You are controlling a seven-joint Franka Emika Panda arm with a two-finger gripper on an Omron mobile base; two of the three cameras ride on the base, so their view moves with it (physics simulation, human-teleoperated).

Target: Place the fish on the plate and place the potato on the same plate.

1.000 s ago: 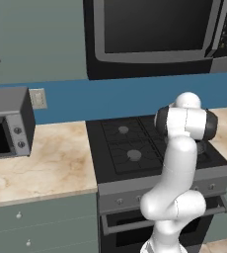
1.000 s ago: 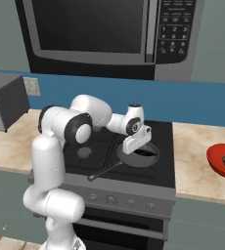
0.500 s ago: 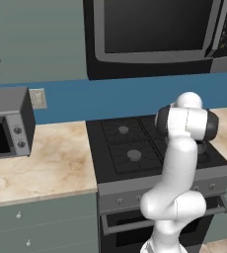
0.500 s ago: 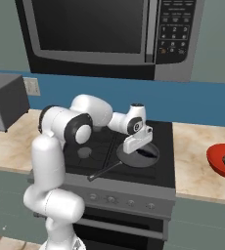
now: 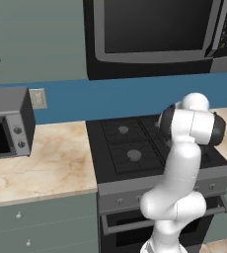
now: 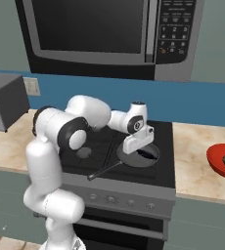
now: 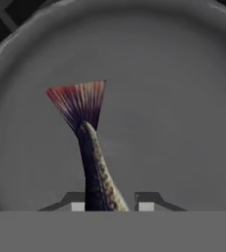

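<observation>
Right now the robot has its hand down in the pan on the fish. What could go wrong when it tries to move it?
1. The gripper is shut on the fish toward its narrow tail end, so the fish might slip out when lifted.
2. The plate sits far off on the counter past the stove, so a loose fish could drop on the way.
3. The hand is low inside the pan and could bump its rim.

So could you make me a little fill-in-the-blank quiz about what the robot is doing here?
1. The hand is shut on the ____ of the fish.
2. The fish lies in a grey ____ on the stove.
3. The plate on the counter is coloured ____.
4. Above the stove hangs a ____.

Missing words: body; pan; red; microwave
</observation>
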